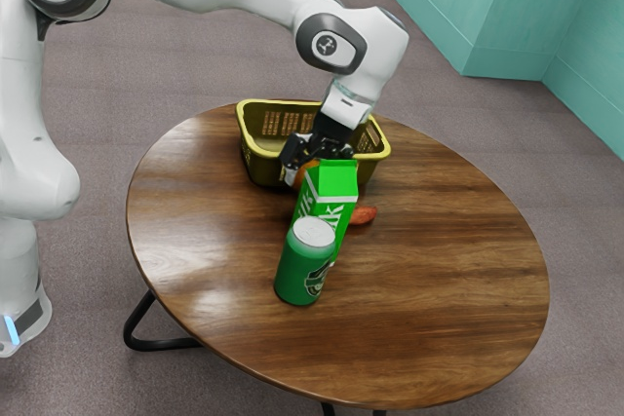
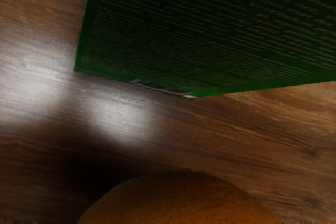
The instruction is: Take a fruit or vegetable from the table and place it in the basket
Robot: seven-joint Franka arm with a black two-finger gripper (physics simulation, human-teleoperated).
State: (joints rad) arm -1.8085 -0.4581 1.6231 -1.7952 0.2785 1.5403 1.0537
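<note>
In the exterior view my gripper [image 1: 314,155] is low at the basket's near side, partly hidden behind the green milk carton [image 1: 331,192]. An orange fruit [image 1: 305,174] shows under the hand, its other side covered by the carton. The rounded top of the orange [image 2: 181,200] is at the wrist view's lower edge, right under the hand. Whether it is gripped cannot be made out. The yellow-green basket [image 1: 261,165] stands just behind the gripper. A reddish, elongated item [image 1: 364,214] lies on the table, partly behind the carton.
A green can [image 1: 304,265] with a pale top stands in front of the carton on the round wooden table [image 1: 439,280]. The printed side of the carton [image 2: 210,30] rises close to the orange in the wrist view, over the tabletop [image 2: 42,145].
</note>
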